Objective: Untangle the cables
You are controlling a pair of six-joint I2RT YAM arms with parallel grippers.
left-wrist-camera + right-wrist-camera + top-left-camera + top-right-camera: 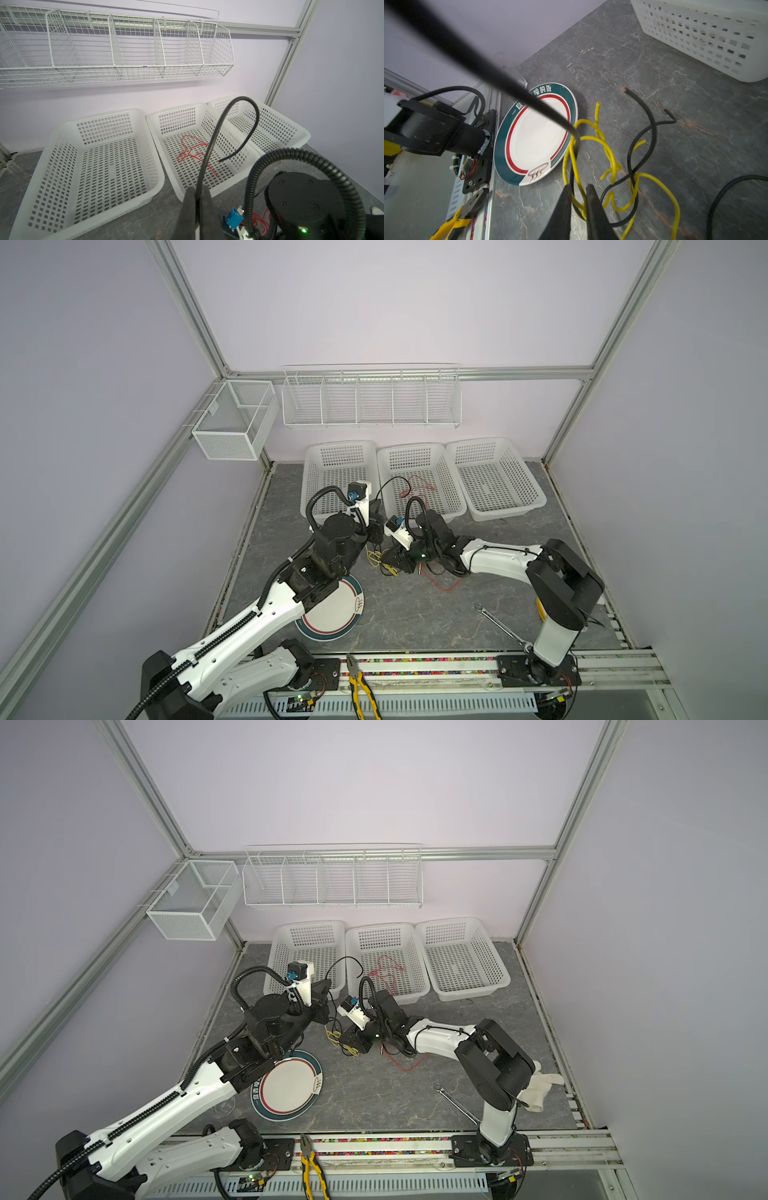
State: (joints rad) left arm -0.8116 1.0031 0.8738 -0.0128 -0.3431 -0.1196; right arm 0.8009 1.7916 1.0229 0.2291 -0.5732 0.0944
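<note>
Left gripper (196, 194) clamps a black cable (241, 98) arching toward the middle basket (176, 109). Right gripper (578, 187), jaws slightly apart, straddles tangled yellow cables (591, 138) mid-table, just right of the plate (533, 141).

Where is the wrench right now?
In both top views the wrench lies on the table at front right, beside the right arm's base, apart from the cables.

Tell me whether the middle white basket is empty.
Not empty: a red cable lies loose on the middle basket's floor.
</note>
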